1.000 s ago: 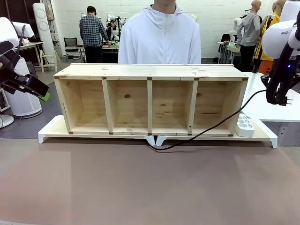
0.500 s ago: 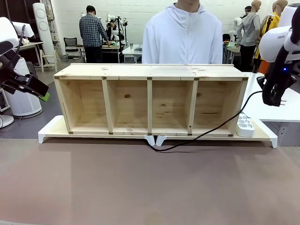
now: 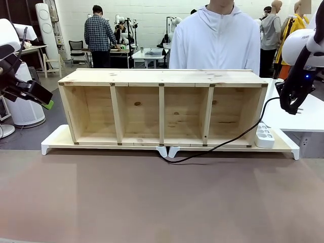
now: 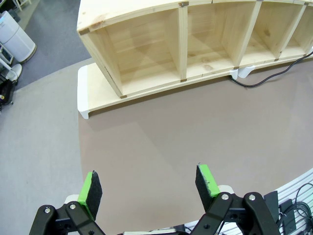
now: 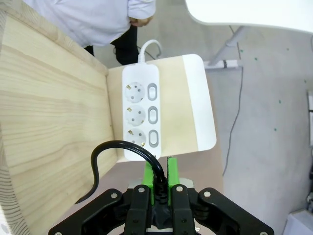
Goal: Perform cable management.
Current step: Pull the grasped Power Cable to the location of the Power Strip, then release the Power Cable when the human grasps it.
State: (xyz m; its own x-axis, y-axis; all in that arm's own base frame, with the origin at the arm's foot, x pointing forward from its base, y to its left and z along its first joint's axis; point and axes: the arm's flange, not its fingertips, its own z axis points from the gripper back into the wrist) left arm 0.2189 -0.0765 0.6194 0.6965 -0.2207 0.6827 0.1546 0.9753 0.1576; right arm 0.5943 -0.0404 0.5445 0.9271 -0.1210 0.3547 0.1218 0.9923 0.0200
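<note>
Wooden shelf (image 3: 162,106) compartments hold nothing (cable (image 3: 223,144) passes in front of the rightmost).

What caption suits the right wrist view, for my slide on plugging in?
Right end effector shut on the cable, hovering above the power strip beside the shelf.

Robotics lab, large open hall. White painted brick back wall (image 3: 152,15), grey floor (image 3: 30,136). Work desks (image 3: 147,53) with equipment farther back, an office chair (image 3: 76,49), a person in a plaid shirt (image 3: 99,35) standing at one desk. Brown bench (image 3: 162,202) carries a wooden shelf unit (image 3: 162,106).
</note>
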